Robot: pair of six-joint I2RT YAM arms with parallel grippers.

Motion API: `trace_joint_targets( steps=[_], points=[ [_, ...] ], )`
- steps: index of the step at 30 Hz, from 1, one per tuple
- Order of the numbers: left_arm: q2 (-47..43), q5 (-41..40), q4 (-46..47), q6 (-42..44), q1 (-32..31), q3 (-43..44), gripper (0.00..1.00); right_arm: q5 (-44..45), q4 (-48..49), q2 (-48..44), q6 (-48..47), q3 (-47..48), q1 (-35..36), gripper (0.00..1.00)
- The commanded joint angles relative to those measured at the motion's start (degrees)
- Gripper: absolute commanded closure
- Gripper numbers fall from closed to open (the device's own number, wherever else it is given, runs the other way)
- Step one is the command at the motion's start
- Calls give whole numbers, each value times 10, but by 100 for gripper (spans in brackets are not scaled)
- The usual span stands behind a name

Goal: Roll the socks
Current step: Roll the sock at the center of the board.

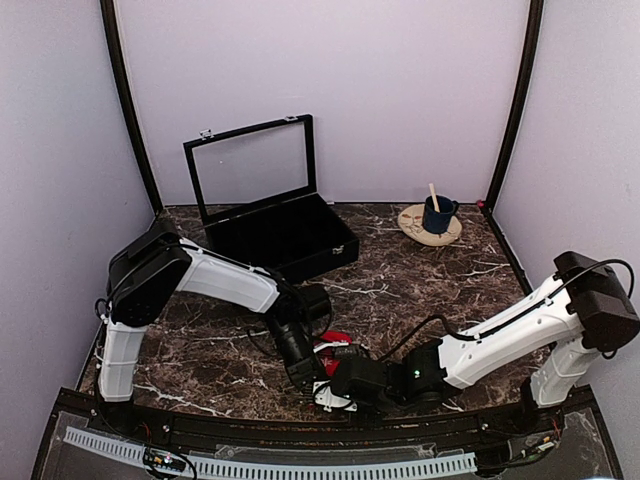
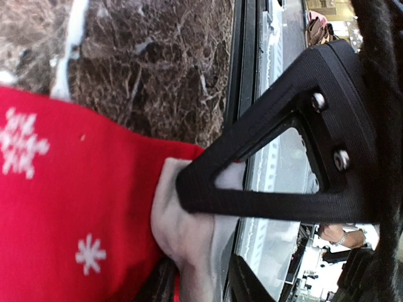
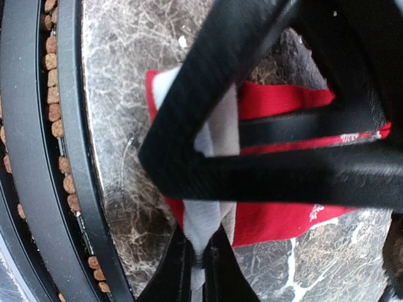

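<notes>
Socks [image 1: 336,341] sit on worktop [image 1: 430,290] at near edge, approx mid-width, btwn the two wrists. Top view shows only a small red patch; rest is hidden under the arms.

Left wrist view: socks [image 2: 75,189] are red w/ white snowflake marks, white band [image 2: 182,239] at the end nearest the worktop's edge rail. Right finger [image 2: 277,201], a black triangular frame, rests its tip on that white band. Both left fingertips show at bottom of view, w/ the band bunched btwn the two. Left jaws: open, loose around the band.

Right jaws: together, clamped on socks by the white band [image 3: 204,229], fabric gathered into the tips. Left finger [image 3: 189,126] crosses over the red fabric.

Far left: black case [image 1: 320,258], lid [image 1: 250,131] up w/ clear pane, well apart from socks. Far right: round plate [image 1: 410,224] w/ blue cup [image 1: 437,216] on it, stick [image 1: 434,195] standing in cup.
</notes>
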Motion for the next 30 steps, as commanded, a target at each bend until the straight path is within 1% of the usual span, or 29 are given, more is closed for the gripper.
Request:
trace_joint_targets(
  steps=[1, 14, 18, 22, 30],
  points=[
    [-39, -46, 49, -36, 13, -41, 67, -19, -15, -10, 21, -22, -4, 100],
    [-116, -60, 159, -117, 28, -128, 65, -40, -8, -10, 34, -17, -17, 100],
    [-145, -78, 187, -136, 31, -152, 64, -54, -11, -12, 42, -14, -26, 100],
    [-177, -111, 227, -162, 31, -181, 65, -82, -15, -12, 52, -5, -42, 100],
    [-237, -214, 283, -198, 31, -252, 65, -148, -33, -10, 64, 16, -73, 100]
  ],
)
